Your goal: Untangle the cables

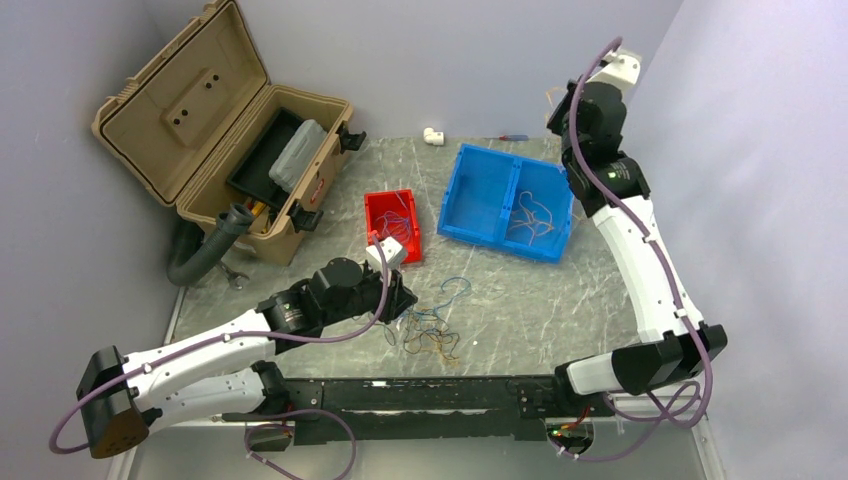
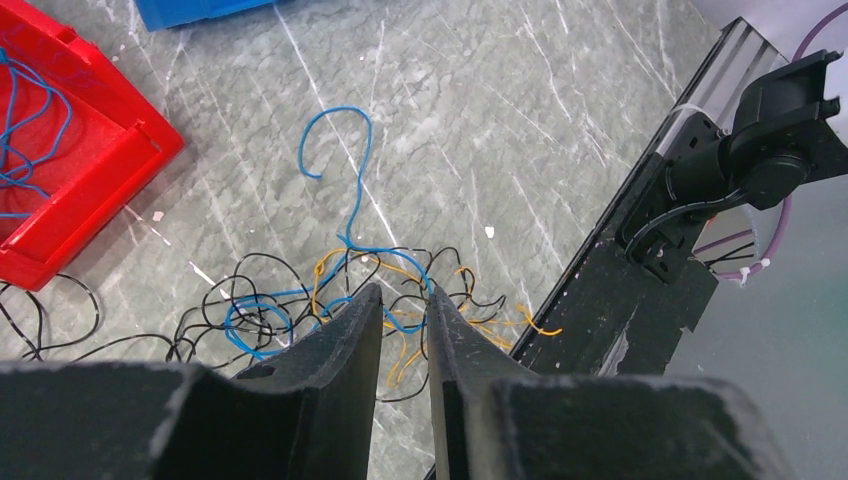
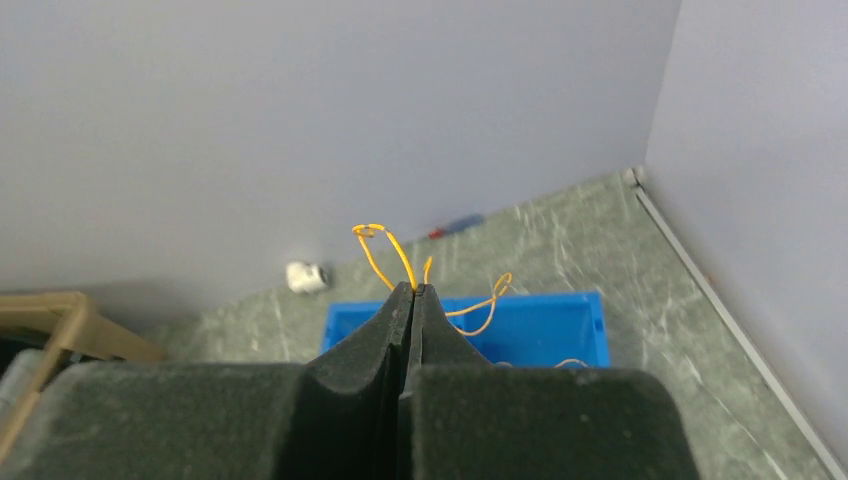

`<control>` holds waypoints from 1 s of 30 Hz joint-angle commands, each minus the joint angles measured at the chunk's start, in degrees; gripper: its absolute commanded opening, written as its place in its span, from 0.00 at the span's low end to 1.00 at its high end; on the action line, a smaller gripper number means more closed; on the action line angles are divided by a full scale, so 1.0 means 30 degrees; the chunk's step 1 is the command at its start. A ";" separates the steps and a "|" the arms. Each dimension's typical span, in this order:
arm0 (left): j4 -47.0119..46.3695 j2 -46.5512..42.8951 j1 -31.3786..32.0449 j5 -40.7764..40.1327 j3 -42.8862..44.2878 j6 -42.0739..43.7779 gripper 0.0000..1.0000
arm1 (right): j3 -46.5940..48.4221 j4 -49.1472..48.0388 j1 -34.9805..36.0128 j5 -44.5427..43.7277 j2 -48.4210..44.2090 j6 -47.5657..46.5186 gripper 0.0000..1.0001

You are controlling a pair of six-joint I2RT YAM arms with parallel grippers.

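A tangle of thin cables (image 1: 432, 330), black, blue and yellow-orange, lies on the table near the front rail; it also shows in the left wrist view (image 2: 270, 300). One blue cable (image 2: 345, 160) hooks out of it toward the far side. My left gripper (image 1: 402, 300) (image 2: 405, 292) hangs just over the tangle's left edge, its jaws a narrow gap apart with nothing held. My right gripper (image 1: 560, 112) (image 3: 412, 288) is raised high at the back right, shut on a yellow-orange cable (image 3: 385, 250) over the blue bin (image 3: 530, 322).
The blue two-part bin (image 1: 480, 195) holds pale and orange cables in its right half. The red bin (image 1: 378, 212) (image 2: 100, 190) holds blue cables. An open tan toolbox (image 1: 200, 120) stands at the back left, with a grey pipe elbow (image 1: 205, 250) in front. A white fitting (image 1: 432, 135) lies by the back wall.
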State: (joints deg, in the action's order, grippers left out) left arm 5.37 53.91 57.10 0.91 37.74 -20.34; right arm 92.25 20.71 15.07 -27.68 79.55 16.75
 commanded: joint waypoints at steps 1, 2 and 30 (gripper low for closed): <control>-0.0212 -0.0220 0.0097 -0.0244 0.0936 0.0246 0.28 | 0.1865 -0.0528 -0.0073 0.0773 -0.0421 0.0347 0.00; -0.0273 -0.0266 0.0101 -0.0244 0.0903 0.0246 0.28 | 0.1784 -0.0624 -0.0072 0.0773 -0.0461 0.0383 0.00; 0.0147 -0.1300 0.0098 -0.0244 0.0377 0.0183 0.28 | -0.7359 -0.2366 -0.3593 0.2776 -0.1200 0.5343 0.00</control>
State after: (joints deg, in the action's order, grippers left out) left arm 6.00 51.09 57.14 0.56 37.95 -20.36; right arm 73.78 15.92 5.74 -20.29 78.43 30.26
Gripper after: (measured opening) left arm 0.278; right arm 0.008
